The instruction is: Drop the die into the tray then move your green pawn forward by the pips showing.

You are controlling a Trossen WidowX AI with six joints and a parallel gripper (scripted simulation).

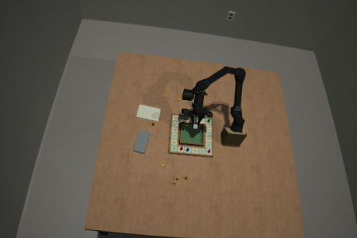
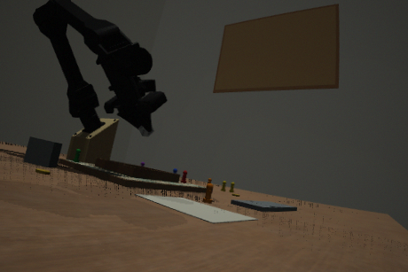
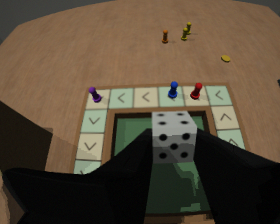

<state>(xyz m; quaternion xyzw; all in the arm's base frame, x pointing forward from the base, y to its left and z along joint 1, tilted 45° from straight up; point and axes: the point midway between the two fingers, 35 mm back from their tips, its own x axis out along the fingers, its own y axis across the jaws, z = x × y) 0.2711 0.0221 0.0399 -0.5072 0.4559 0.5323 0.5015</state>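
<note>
My gripper [image 1: 195, 124] [image 2: 145, 129] [image 3: 170, 133] is shut on the white die [image 1: 195, 126] [image 2: 145, 131] [image 3: 173, 135] and holds it in the air over the green felt tray [image 1: 190, 137] [image 3: 131, 129] in the middle of the board [image 1: 171, 140] [image 3: 145, 98]. The green pawn [image 1: 209, 120] [image 2: 78, 154] stands on the track at the board's corner near the arm base. A purple pawn [image 1: 209, 150] [image 3: 95, 95], a blue pawn [image 1: 187, 149] [image 3: 173, 90] and a red pawn [image 1: 181, 148] [image 3: 196, 90] stand on the opposite side of the track.
A white sheet [image 1: 148, 112] [image 2: 200, 209] and a grey-blue card [image 1: 141, 141] [image 2: 263, 205] lie left of the board, with an orange pawn [image 1: 153, 124] [image 2: 208, 190] between them. Small yellow and orange pieces [image 1: 175, 181] [image 3: 185, 31] lie scattered beyond. The arm's base [image 1: 233, 136] stands right of the board.
</note>
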